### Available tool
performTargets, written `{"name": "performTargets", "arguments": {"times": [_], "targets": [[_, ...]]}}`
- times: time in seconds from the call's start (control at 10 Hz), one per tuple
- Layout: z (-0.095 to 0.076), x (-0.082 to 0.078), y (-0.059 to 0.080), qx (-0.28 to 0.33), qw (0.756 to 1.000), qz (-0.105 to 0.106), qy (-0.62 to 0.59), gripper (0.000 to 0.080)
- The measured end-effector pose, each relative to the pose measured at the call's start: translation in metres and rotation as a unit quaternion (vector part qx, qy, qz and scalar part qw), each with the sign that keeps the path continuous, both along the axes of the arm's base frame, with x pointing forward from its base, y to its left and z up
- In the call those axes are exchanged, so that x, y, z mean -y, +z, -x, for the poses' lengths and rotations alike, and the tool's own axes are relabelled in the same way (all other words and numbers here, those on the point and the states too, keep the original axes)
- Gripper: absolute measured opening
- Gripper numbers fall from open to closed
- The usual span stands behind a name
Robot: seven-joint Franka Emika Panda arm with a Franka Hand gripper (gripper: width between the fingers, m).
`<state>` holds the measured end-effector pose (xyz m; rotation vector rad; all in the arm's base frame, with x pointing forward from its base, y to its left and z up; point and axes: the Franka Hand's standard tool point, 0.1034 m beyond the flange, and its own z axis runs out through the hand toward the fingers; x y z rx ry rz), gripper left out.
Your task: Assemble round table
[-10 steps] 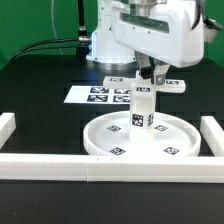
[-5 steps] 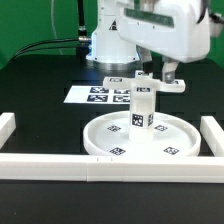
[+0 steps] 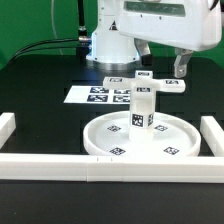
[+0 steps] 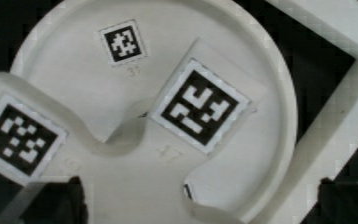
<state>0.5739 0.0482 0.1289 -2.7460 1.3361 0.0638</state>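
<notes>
The white round disc (image 3: 118,140) lies near the front bar, with tags on its face. The short white leg (image 3: 142,107) stands upright at its middle, on its own. The cross-shaped base (image 3: 160,83) sits on top of the leg. My gripper (image 3: 166,60) is open and empty, above the base and up and to the exterior view's right of the leg. In the wrist view the disc (image 4: 265,60) fills the picture, the tagged base (image 4: 197,105) lies beyond my open gripper (image 4: 194,205), and the dark fingertips (image 4: 48,200) touch nothing.
The marker board (image 3: 88,95) lies behind the disc toward the exterior view's left. White border bars run along the front (image 3: 60,166), the left (image 3: 8,128) and the right (image 3: 212,136). The arm's base (image 3: 110,45) stands at the back.
My gripper has risen from just above the leg's top and moved toward the exterior view's right. The leg stays upright on the disc.
</notes>
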Motion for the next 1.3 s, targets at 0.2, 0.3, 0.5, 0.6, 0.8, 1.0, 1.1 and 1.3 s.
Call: {"name": "performTargets", "arguments": {"times": [0.2,0.3,0.5,0.6,0.8,1.0,1.1,1.3], "targets": [[-0.001,0.006,-0.002,0.019,0.984,0.001,0.176,0.0649],[-0.001,0.009,-0.004,0.023,0.974,0.002,0.227,0.0649],[-0.001,0.011,-0.006,0.029,0.955,0.002,0.295,0.0649],[0.000,0.012,-0.006,0.031,0.945,0.002,0.326,0.0649],[-0.001,0.012,-0.006,0.037,0.916,0.004,0.400,0.0649],[-0.001,0.013,-0.005,0.047,0.844,0.008,0.534,0.0649],[0.000,0.014,-0.006,0.050,0.807,0.007,0.589,0.0649],[0.002,0.017,-0.007,0.052,0.769,0.008,0.637,0.0649]]}}
